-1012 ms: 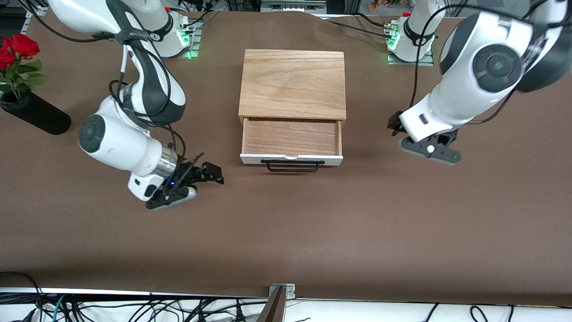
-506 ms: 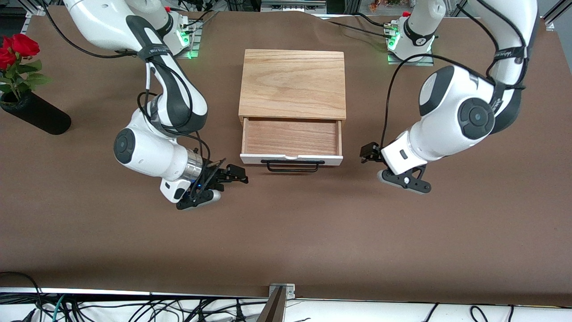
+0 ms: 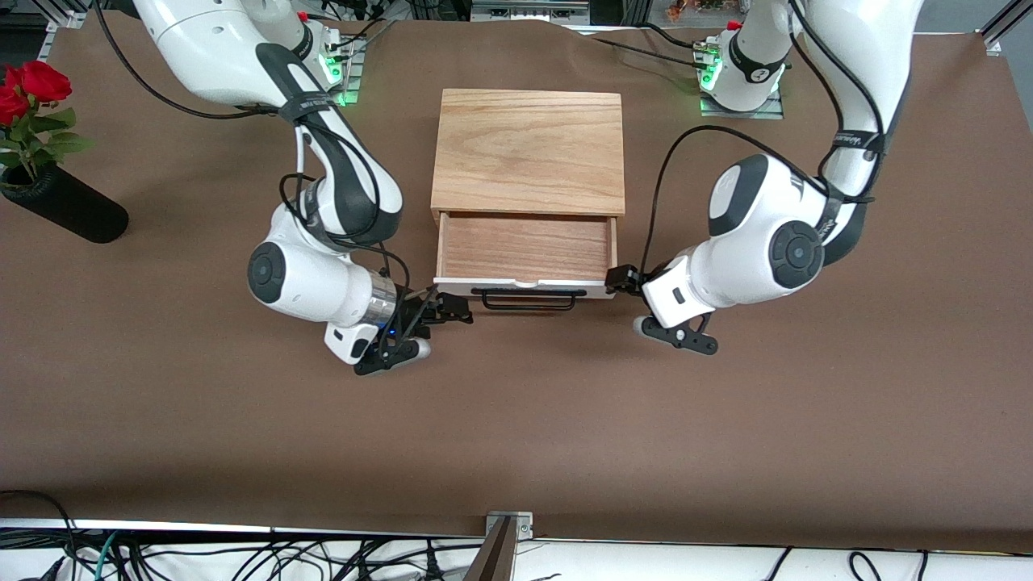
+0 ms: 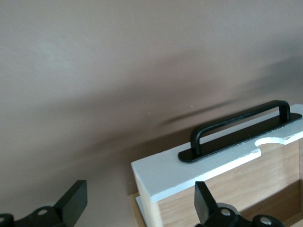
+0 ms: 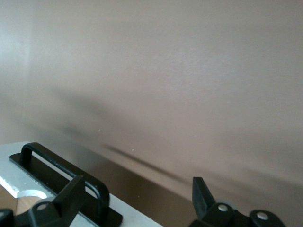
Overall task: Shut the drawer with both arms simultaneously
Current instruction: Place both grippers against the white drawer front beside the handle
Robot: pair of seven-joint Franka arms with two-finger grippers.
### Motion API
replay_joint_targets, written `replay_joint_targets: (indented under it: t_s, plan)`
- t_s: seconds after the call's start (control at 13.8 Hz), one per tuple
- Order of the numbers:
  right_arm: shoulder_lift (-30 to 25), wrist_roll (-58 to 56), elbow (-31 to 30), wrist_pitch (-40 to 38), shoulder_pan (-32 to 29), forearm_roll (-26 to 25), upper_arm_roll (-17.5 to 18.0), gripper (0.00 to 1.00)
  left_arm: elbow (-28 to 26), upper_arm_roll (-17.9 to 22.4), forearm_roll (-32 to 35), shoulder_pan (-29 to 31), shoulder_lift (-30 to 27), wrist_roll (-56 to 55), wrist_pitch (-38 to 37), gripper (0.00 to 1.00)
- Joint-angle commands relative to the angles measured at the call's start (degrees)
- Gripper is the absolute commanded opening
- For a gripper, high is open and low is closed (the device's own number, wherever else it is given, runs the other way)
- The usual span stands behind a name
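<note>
Both grippers spread wide, nothing held. My left gripper (image 3: 623, 279) sits at the drawer (image 3: 526, 254) front's corner toward the left arm's end; in the left wrist view the fingers (image 4: 71, 203) straddle that corner of the white front panel (image 4: 199, 166), one finger over the tray, one out over bare table. Can't tell if either pad touches the panel. My right gripper (image 3: 453, 307) is at the other corner, just beside the panel; the right wrist view has one of its fingers (image 5: 71, 194) in front of the black bar handle (image 5: 66, 172) and the other over the table.

Drawer is pulled out, tray interior bare, handle (image 3: 529, 298) facing the front camera. It belongs to the oak box (image 3: 529, 151) mid-table between the two arm bases.

Room: brown table (image 3: 516, 436) is open on the front-camera side of the panel and along both sides of the box. Only other item is a black vase (image 3: 66, 211) with red roses (image 3: 28, 85), well apart at the right arm's end. I see nothing between the panel and the box opening.
</note>
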Motion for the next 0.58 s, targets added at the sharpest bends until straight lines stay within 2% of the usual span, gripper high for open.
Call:
replay_joint_targets:
  t_s: [0.0,0.14,0.51]
  plan:
    - [1.4,-0.3,2.2,-0.7,0.2,1.2,0.4,1.0,2.4,0.2,-1.6,-1.3,2.7,0.2,2.6,1.0]
    - [1.5,-0.2,2.2,-1.2,0.3,3.9,0.4,1.0,2.3,0.2,-1.7,-1.8,3.7,0.2,6.0,1.0]
    - [3.0,-0.2,2.1,-1.6,0.6,4.4,1.6,1.0,1.7,0.2,-3.9,-3.7,6.1,0.2,10.6,1.0]
